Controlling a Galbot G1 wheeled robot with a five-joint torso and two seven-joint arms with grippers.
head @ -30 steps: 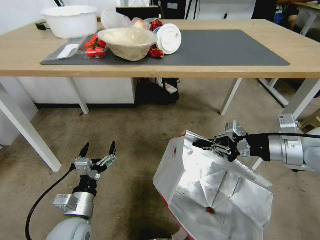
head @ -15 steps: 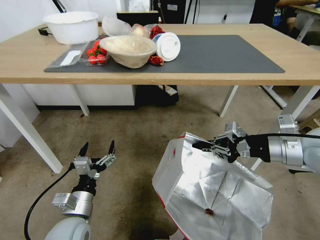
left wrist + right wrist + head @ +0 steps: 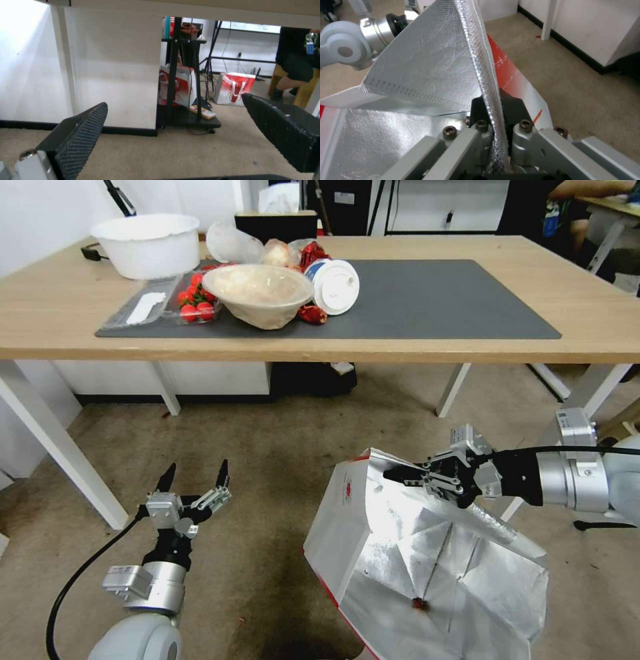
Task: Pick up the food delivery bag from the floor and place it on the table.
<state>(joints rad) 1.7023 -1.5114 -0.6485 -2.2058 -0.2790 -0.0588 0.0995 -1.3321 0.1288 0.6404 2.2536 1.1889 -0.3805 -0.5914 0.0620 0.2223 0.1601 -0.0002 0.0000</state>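
The food delivery bag (image 3: 413, 560) is white paper with a red round logo and silver foil lining, its mouth open toward me over the carpet at lower right. My right gripper (image 3: 398, 474) is shut on its upper rim; in the right wrist view the foil edge (image 3: 480, 65) runs between the closed black fingers (image 3: 515, 110). My left gripper (image 3: 195, 477) hovers open above the carpet at lower left, apart from the bag, with nothing between its textured pads (image 3: 83, 142). The table (image 3: 600, 293) is light wood on white legs with a dark grey mat (image 3: 440, 300), beyond the bag.
On the mat's left part sit a beige bowl (image 3: 257, 303), a cherry tomato punnet (image 3: 190, 300), a white lid (image 3: 335, 287) and red wrappers; a white tub (image 3: 148, 245) stands behind. The mat's right part is bare. White table legs (image 3: 57, 447) flank the carpet.
The table has slid lower in the head view, so the camera has moved. Both grippers and the bag keep about the same places in the picture.
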